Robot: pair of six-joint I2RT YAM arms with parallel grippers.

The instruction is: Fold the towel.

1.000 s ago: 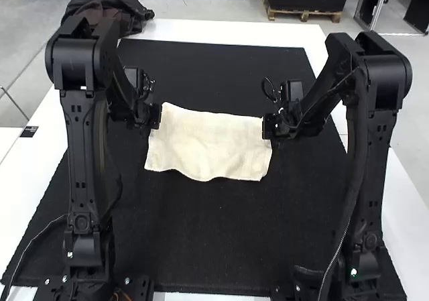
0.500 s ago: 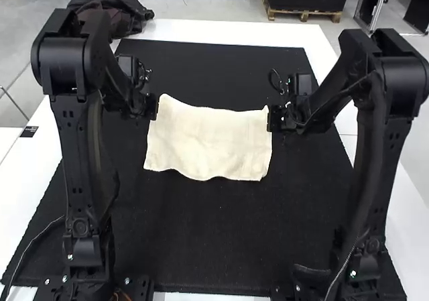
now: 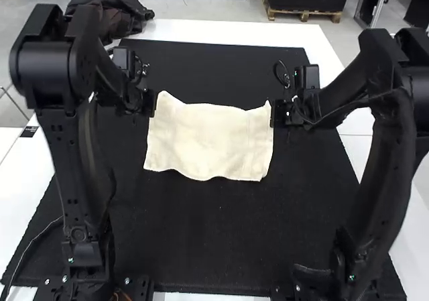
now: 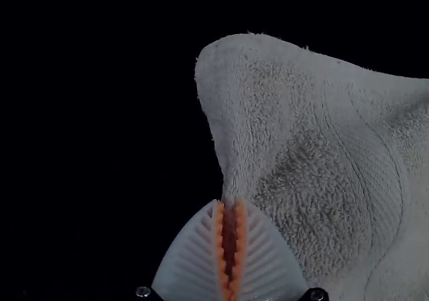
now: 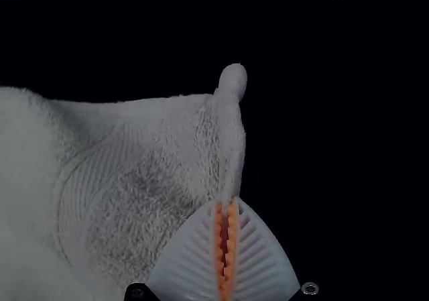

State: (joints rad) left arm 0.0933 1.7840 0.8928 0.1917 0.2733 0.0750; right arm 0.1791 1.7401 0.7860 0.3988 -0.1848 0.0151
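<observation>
Towel: cream-white terry cloth towel (image 3: pixel 209 143), lying on the black mat (image 3: pixel 211 241) between the desk's left and right edges, well apart from both. It is spread out, wider from side to side than from front to back.
Towel's far side: rises to a peak at each end and dips in between; a woven band shows near each end in the wrist views.
Towel's near side: wavy, facing the desk's near edge.
Left claw: (image 3: pixel 153 106) at the towel's left side, by its far left corner; in the left wrist view the claw (image 4: pixel 230 203) is closed, its white ribbed fingers (image 4: pixel 191 261) pinching the cloth's edge at their tips.
Right claw: (image 3: pixel 273 113) at the towel's right side, by its far right corner; in the right wrist view the claw (image 5: pixel 226 202) is closed on the edge, and a narrow rolled end of cloth sticks out past the fingertips.
Desk: white (image 3: pixel 228 31), showing as a border around the mat.
</observation>
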